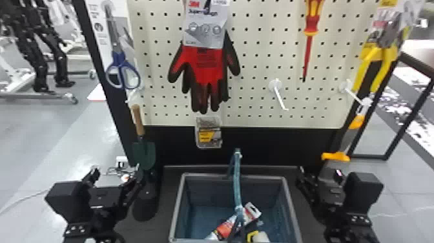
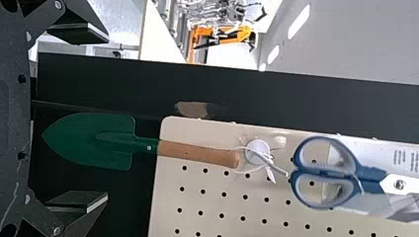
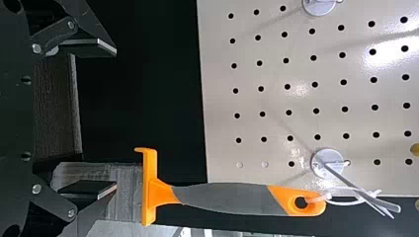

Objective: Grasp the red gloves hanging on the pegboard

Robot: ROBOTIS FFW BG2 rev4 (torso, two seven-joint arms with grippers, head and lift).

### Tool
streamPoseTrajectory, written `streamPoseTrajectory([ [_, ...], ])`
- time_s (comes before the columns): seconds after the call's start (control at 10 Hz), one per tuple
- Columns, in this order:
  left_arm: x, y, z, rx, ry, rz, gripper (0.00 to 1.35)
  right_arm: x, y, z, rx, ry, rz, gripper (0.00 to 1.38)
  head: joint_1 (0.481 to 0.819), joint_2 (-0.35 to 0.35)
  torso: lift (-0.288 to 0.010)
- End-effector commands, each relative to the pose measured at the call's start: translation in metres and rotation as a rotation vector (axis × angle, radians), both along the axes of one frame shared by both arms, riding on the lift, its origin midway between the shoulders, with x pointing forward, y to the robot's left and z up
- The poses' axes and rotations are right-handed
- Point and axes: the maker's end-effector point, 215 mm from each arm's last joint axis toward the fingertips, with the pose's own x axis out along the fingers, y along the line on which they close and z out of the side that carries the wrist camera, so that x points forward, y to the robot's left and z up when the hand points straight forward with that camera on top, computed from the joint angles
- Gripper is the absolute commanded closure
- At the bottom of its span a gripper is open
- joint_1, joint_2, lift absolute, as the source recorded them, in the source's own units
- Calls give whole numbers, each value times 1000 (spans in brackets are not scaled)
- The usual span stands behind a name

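- Left gripper (image 1: 114, 179) sits low beside the bin (image 1: 206, 176), fingers spread, holding nothing.
- Red gloves (image 1: 204, 68) hang upper-centre on the pegboard (image 1: 264, 38), tips down under a card header (image 1: 204, 24), well apart from both grippers.
- They look light, soft and floppy, rubbery-coated; pinching the palm below the card seems best.
- Right gripper (image 1: 318, 189) sits low past the bin, fingers likewise spread, empty.
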Motion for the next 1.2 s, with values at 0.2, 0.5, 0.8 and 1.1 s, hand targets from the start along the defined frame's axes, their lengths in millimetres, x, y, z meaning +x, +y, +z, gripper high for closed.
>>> streamPoseTrajectory([
  [0.2, 2, -4, 6, -8, -14, -7, 177, 0, 0, -1, 1, 2, 0, 321, 549, 0, -100],
  [0.5, 2, -4, 8, -17, -20, -10, 176, -1, 1, -1, 6, 2, 1, 321, 549, 0, -100],
  [0.8, 10, -20, 31, -78, -54, -69, 176, -1, 0, -2, 8, 2, 1, 321, 549, 0, -100],
  [1.1, 20, -35, 75, -121, -87, -130, 177, -1, 0, -4, 9, 5, 1, 321, 549, 0, -100],
])
